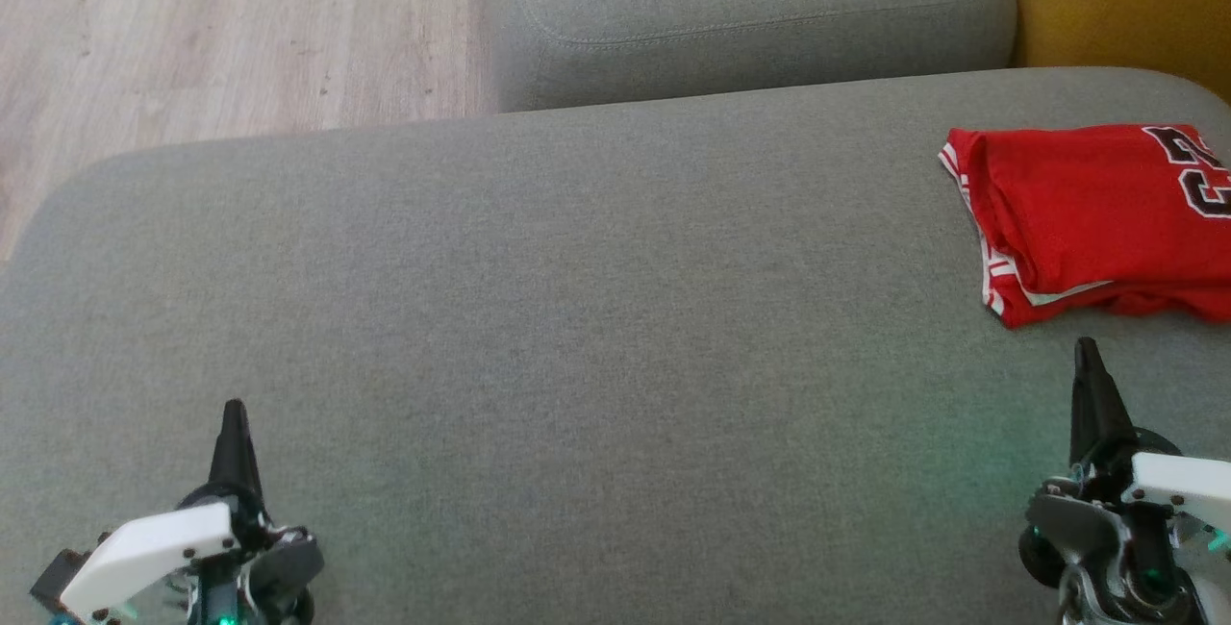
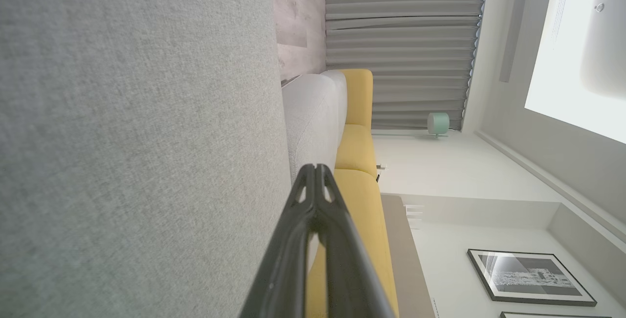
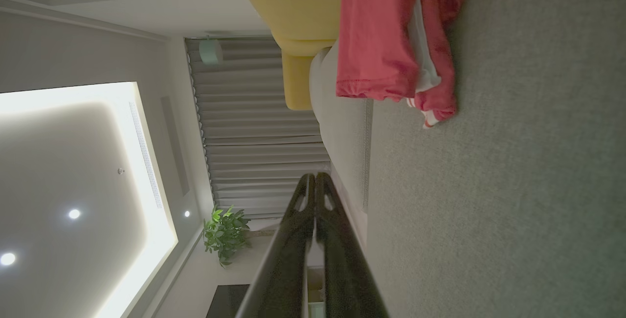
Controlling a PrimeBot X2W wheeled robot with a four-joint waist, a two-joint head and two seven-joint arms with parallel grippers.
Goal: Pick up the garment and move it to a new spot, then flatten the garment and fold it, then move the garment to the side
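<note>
The garment (image 1: 1087,216) is a red jersey with white trim and dark numerals, lying folded in a compact stack at the right side of the grey cushion (image 1: 577,317). In the right wrist view the garment (image 3: 386,34) lies ahead of the fingers, on the same cushion. My right gripper (image 1: 1088,348) sits just below the garment's near edge, shut and holding nothing, a short gap away from the cloth. My left gripper (image 1: 234,409) rests at the lower left over bare cushion, shut and holding nothing. Both wrist views show the fingertips (image 2: 315,167) (image 3: 315,176) pressed together.
A second grey cushion (image 1: 750,10) stands behind the main one. Wooden floor (image 1: 192,29) lies at the upper left. A yellow sofa part (image 1: 1125,0) is at the upper right. The cushion's middle and left hold nothing.
</note>
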